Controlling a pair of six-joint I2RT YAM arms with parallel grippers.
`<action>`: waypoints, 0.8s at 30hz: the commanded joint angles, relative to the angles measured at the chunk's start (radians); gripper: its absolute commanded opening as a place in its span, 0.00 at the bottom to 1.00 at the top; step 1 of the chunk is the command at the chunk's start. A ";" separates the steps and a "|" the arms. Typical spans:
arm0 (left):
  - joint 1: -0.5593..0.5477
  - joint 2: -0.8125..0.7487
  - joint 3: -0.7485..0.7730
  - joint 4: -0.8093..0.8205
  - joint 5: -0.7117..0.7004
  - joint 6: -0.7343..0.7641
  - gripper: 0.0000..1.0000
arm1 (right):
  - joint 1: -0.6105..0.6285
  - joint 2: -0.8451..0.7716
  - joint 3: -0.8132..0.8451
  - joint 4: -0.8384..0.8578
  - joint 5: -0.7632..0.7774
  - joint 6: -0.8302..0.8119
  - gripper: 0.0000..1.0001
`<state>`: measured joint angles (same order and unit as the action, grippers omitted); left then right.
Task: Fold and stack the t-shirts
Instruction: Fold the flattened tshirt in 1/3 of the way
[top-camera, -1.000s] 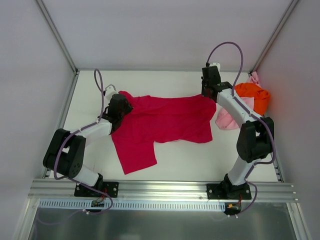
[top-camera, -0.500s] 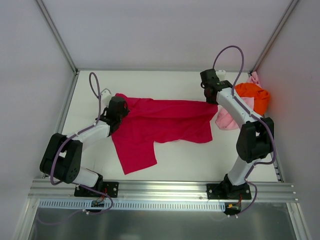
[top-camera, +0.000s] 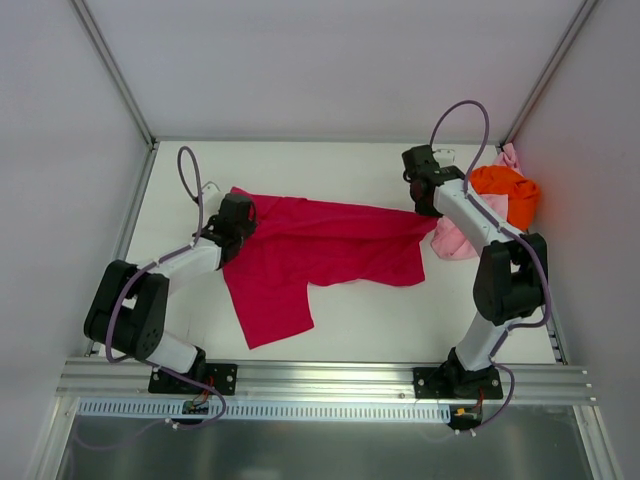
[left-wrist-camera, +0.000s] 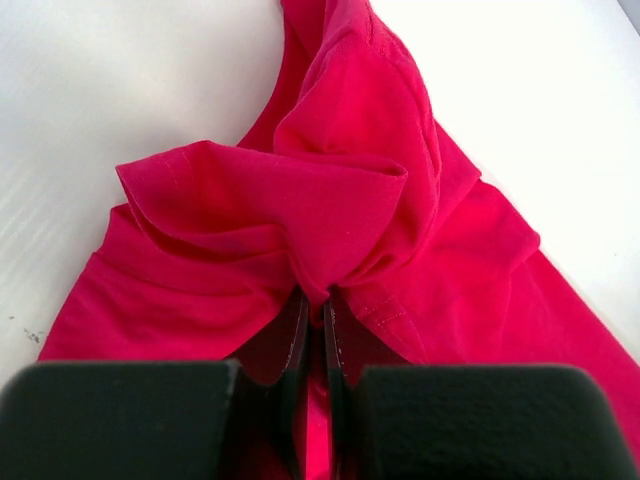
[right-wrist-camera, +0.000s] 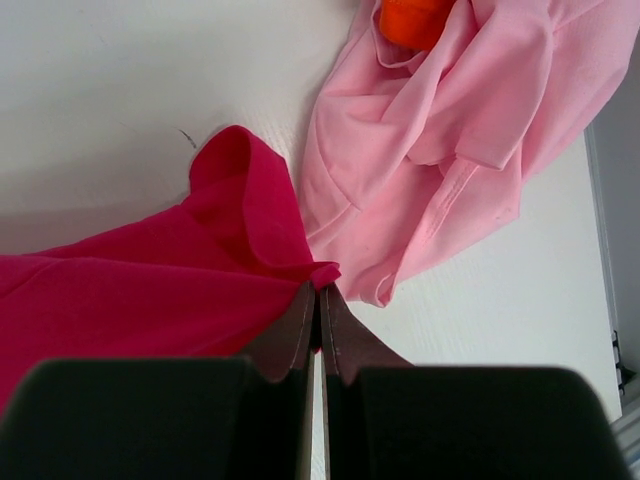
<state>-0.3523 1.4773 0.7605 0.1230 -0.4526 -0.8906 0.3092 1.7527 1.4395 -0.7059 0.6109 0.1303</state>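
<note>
Pinching red shirt (top-camera: 330, 245) at opposite edges with left gripper (left-wrist-camera: 318, 300) and right gripper (right-wrist-camera: 318, 290), jaws pressed on cloth; held apart, probably to flatten before folding.

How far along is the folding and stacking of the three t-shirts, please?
Nothing is folded or stacked yet. In hand: left gripper and right gripper are shut on opposite ends of the spread crimson cloth t-shirt. Left: that fold, plus the crumpled bright orange t-shirt and pale pink t-shirt.

Spread t-shirt (top-camera: 330, 250) left — bunched t-shirts (top-camera: 508, 196) right
</note>
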 joint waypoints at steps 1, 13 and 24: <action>0.038 0.023 0.054 0.006 0.012 -0.013 0.00 | -0.024 -0.013 0.002 0.028 -0.016 0.019 0.01; 0.157 0.176 0.151 0.009 0.173 0.008 0.00 | -0.097 0.080 0.059 0.045 -0.128 0.009 0.01; 0.216 0.262 0.195 0.029 0.269 0.018 0.00 | -0.108 0.160 0.119 0.046 -0.134 0.005 0.01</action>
<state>-0.1562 1.7378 0.9291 0.1265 -0.1844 -0.8959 0.2157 1.9003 1.5162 -0.6601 0.4507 0.1307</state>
